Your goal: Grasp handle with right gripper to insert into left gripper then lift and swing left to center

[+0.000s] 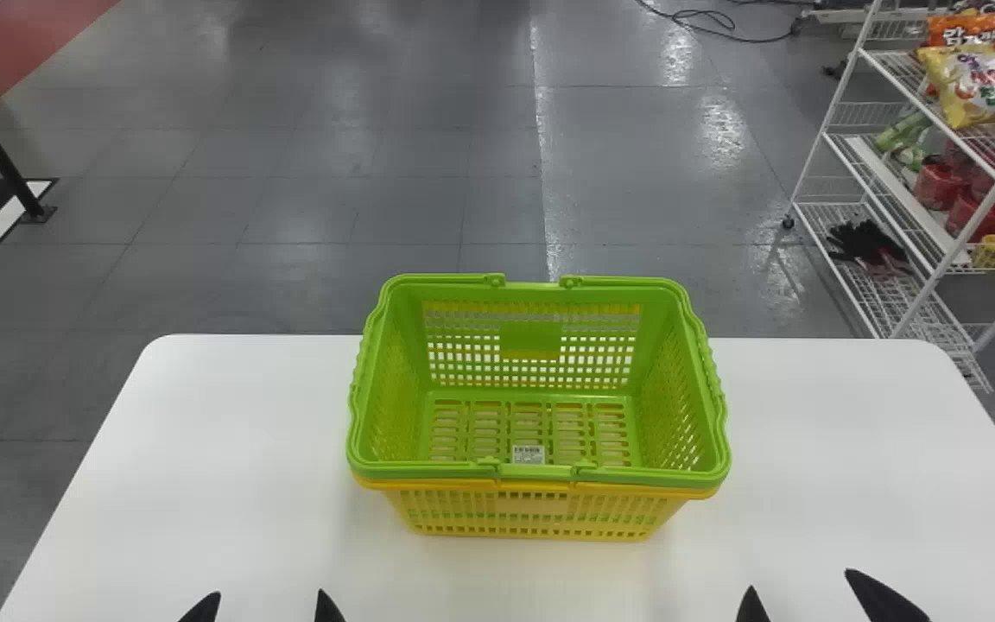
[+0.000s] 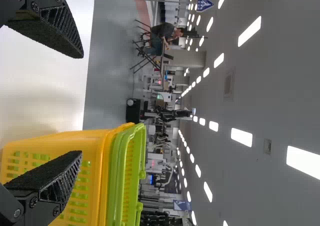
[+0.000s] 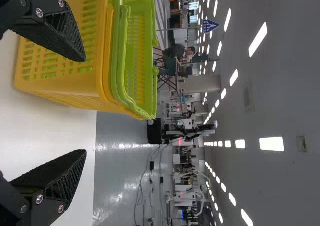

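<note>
Low in frame, your left gripper (image 1: pixel 270 596) and right gripper (image 1: pixel 800 580) gape; pinch the probably light, springy handle (image 1: pixel 711 371) midway, right of centre.

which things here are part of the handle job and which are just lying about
For the job:
- green basket nested in yellow basket
- green handles folded onto the rim
- left gripper
- right gripper
- white table under the baskets

Just lying about:
- orange snack bag and yellow snack bag on the wire rack
- black gloves
- black cable on the floor
</note>
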Controlling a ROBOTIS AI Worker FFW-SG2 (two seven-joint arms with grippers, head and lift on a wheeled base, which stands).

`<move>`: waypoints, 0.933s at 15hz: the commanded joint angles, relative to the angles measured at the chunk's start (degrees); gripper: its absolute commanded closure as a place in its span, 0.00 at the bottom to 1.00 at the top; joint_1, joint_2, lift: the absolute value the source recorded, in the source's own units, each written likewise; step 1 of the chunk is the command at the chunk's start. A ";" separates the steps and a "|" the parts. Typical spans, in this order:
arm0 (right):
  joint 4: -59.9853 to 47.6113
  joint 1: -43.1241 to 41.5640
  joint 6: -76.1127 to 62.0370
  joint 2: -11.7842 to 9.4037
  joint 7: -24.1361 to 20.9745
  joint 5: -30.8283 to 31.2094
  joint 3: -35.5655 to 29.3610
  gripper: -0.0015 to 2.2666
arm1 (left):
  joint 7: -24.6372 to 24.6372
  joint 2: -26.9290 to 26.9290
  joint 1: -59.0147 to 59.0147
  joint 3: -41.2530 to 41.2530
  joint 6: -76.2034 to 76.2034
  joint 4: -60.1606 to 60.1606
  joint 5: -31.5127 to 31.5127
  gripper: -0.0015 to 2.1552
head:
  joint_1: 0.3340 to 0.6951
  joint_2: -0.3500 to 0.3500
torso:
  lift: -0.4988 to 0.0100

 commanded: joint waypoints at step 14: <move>-0.27 -0.18 2.03 -0.71 1.23 -0.02 -0.10 0.08 | 2.20 0.36 0.77 3.14 3.87 -8.74 -1.96 0.03 | 1.00 0.56 | 0.80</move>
